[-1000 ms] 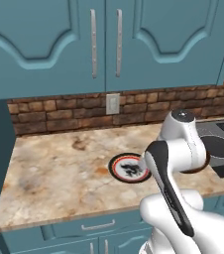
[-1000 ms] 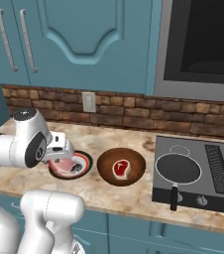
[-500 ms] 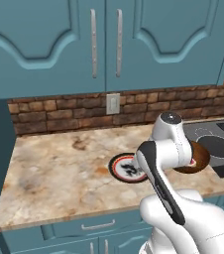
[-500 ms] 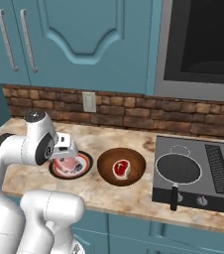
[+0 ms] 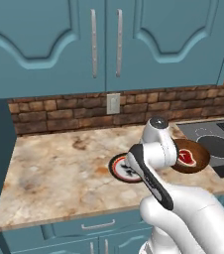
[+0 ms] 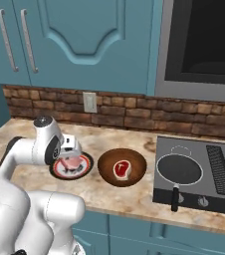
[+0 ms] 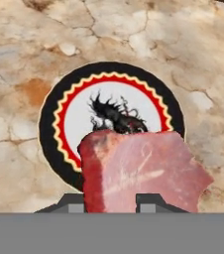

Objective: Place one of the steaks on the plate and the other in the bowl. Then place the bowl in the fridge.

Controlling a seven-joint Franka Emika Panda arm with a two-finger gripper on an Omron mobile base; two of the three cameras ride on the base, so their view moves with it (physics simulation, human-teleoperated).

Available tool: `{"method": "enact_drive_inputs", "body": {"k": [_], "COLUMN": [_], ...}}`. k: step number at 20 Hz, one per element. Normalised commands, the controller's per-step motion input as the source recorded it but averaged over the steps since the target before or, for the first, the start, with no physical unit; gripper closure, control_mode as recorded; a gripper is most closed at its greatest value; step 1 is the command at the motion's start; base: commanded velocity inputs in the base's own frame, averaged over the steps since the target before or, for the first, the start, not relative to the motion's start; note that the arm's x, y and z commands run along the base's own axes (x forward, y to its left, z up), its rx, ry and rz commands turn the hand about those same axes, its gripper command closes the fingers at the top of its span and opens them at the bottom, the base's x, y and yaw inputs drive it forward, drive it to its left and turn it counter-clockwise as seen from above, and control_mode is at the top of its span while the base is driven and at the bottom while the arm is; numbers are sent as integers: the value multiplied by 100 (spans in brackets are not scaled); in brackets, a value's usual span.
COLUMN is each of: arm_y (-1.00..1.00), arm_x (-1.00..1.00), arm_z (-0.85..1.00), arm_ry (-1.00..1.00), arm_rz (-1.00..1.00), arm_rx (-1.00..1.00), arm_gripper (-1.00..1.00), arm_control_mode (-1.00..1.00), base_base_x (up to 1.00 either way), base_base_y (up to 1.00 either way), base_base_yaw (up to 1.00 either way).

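Observation:
My gripper (image 7: 113,202) is shut on the pale pink steak (image 7: 143,168), holding it just above the near half of the plate (image 7: 49,124). From the right base view, the same steak (image 6: 70,163) hangs under the gripper (image 6: 69,152) over the plate (image 6: 86,167). Next to the plate on its right, the brown bowl (image 6: 104,164) holds the deep red steak (image 6: 122,169). In the left base view my arm covers part of the plate (image 5: 118,167), and the bowl (image 5: 201,159) with the red steak (image 5: 187,157) sits beyond it. The fridge is out of view.
A cooktop (image 6: 219,174) with a black frying pan (image 6: 179,169) stands right of the bowl. Brick backsplash with a wall outlet (image 6: 89,102) runs behind the marble counter (image 5: 59,168). Teal cabinets hang above.
The arm has swung down and in, lowering the pink steak closer over the plate. Bowl, red steak and plate have stayed put.

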Motion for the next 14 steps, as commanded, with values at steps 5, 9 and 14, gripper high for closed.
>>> {"method": "enact_drive_inputs", "body": {"k": [5,9,14], "arm_y": [8,27,10], "arm_x": [51,38,30], "arm_z": [-28,-28,-33], "arm_ry": [0,2,2], "arm_rz": [0,0,0], "arm_rx": [0,0,0], "arm_gripper": [100,100,100], "arm_control_mode": [-100,-100,-100], "base_base_x": [0,0,0], "base_base_y": [0,0,0], "base_base_yaw": [0,0,0]}}
